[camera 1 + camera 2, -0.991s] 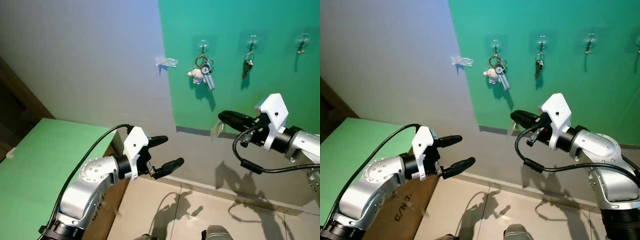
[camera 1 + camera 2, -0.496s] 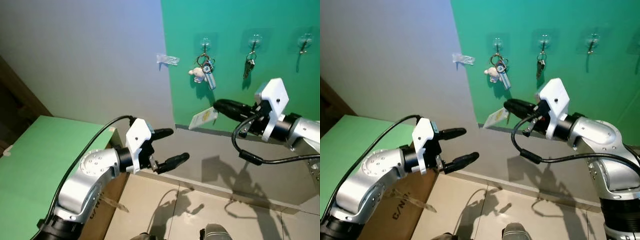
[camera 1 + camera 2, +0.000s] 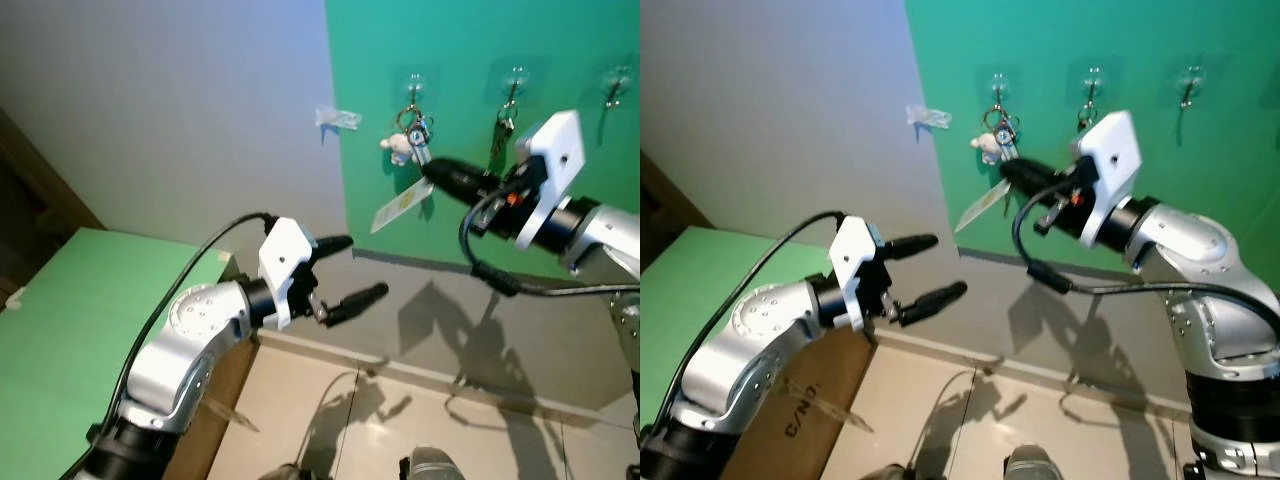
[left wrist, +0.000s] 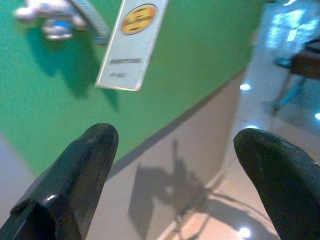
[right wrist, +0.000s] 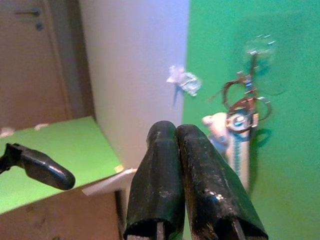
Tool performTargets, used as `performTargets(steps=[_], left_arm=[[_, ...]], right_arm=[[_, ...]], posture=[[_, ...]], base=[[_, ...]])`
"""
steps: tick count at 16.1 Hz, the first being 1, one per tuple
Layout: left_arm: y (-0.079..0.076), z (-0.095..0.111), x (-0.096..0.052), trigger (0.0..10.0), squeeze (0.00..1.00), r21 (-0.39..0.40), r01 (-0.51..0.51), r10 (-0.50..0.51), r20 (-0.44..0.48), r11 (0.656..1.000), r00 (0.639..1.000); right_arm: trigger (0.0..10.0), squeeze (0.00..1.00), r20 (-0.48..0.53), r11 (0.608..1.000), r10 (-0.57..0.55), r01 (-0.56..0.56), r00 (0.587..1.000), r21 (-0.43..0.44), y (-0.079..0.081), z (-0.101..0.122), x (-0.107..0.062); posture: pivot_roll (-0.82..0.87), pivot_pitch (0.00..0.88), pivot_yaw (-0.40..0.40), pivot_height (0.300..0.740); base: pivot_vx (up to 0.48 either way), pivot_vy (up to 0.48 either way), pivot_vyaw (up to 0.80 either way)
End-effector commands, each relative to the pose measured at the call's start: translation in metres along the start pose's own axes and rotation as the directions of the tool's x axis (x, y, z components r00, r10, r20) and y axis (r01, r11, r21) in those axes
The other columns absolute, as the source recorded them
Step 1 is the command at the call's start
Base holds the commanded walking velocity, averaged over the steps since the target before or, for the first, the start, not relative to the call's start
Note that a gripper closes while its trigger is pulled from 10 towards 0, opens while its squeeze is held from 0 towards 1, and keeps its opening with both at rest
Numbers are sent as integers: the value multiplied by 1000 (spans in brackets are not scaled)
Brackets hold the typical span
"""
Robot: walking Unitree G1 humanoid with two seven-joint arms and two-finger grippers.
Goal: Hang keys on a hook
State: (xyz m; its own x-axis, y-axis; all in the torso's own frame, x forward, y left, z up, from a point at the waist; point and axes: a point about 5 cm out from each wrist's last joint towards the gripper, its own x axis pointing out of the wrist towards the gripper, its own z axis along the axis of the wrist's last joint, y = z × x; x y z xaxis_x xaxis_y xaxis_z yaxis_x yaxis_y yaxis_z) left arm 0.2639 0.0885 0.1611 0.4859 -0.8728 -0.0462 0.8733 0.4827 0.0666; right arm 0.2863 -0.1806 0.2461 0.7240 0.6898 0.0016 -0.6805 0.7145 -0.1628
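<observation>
While the right end effector (image 3: 436,170) pinches its fingers together on a white key tag (image 3: 401,203), the tag slants down-left below the leftmost hook (image 3: 411,84); its keys are hidden. The left end effector (image 3: 360,268) gapes empty.

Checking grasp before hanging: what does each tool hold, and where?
Right tool is shut on the white key tag, pinching its upper end; the rest dangles. Left tool is open, holding nothing.

You're in a home hallway: tiled floor (image 3: 470,420) at 6 o'clock, a green wall panel (image 3: 470,60) with stick-on hooks (image 3: 411,82) at 1 o'clock, a wooden door (image 5: 35,60) beyond.
</observation>
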Motion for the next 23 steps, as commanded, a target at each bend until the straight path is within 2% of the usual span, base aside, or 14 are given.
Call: performTargets(steps=[1,2,3,4,8,11,14,18,23], left_arm=[[5,-4,1,10000,0,22,-53,53,-38,998,998],[6,-6,4,10000,0,59,-86,88,-43,995,995],[13,-4,8,10000,0,114,-211,213,-1,971,977],[16,-3,9,10000,0,145,-255,257,8,956,966],[19,5,15,10000,0,207,-302,293,74,930,953],[17,8,21,10000,0,162,-311,297,107,936,949],[11,7,25,10000,0,115,-313,300,122,943,946],[9,4,31,10000,0,68,-338,327,129,939,936],[9,4,31,10000,0,68,-338,327,129,939,936]], right_arm=[[0,0,10,1000,-11,11,1000,8,2,3,3],[0,0,4,999,-30,30,1000,17,2,1,4],[0,0,-6,998,-40,40,999,40,7,-3,7],[0,0,-8,998,-42,43,999,49,9,-4,8],[0,0,-33,997,-61,63,998,47,19,-9,14],[0,0,-64,993,-118,117,991,-13,23,-15,20],[0,0,-89,985,-171,169,981,-25,27,-22,27],[0,0,-78,978,-207,208,975,-2,29,-21,34],[0,0,-78,978,-207,208,975,-2,29,-21,34]], posture=[[-292,61,164,720],[-291,61,162,720],[-288,61,162,720],[-288,61,162,720],[-288,58,163,720],[-291,57,165,720],[-291,58,165,720],[-285,59,159,720],[-285,59,159,720]], base=[[0,0,0],[0,0,0],[0,0,0],[0,0,0],[0,0,0],[0,0,0],[0,0,0],[0,0,0],[0,0,0]])
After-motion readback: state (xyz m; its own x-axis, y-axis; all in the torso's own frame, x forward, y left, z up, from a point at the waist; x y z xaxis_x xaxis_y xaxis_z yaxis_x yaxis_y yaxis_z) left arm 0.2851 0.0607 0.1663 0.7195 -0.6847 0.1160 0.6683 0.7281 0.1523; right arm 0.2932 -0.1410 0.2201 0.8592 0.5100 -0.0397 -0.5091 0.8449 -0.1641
